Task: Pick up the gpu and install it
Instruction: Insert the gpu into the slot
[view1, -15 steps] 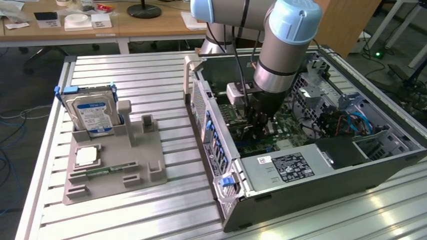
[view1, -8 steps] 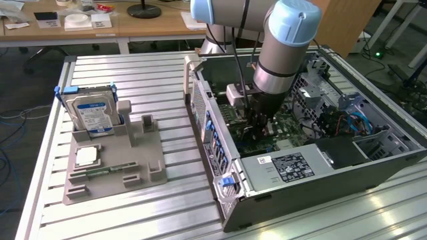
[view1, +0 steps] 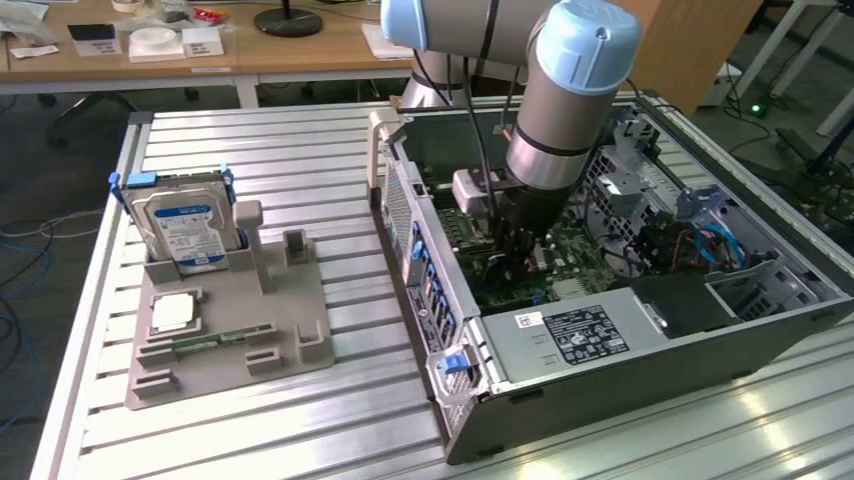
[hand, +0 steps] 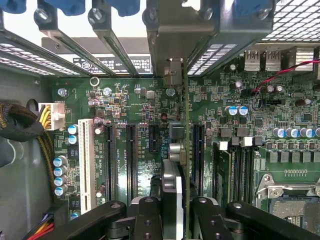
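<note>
GPU card (hand: 176, 165) stands on edge between the gripper's (hand: 172, 210) fingers, clamped tight, directly over a black slot on the green motherboard (hand: 150, 105). In the exterior view the gripper (view1: 514, 250) reaches down inside the open computer case (view1: 641, 350).

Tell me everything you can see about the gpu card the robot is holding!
The gpu is seen edge-on in the wrist view: a thin dark card with a green board edge and a silvery metal bracket at its far end. It stands upright, clamped in the gripper, whose black fingers press both faces. It hangs over the green motherboard, lined up along the long black slots. Whether it touches a slot cannot be told.
</note>
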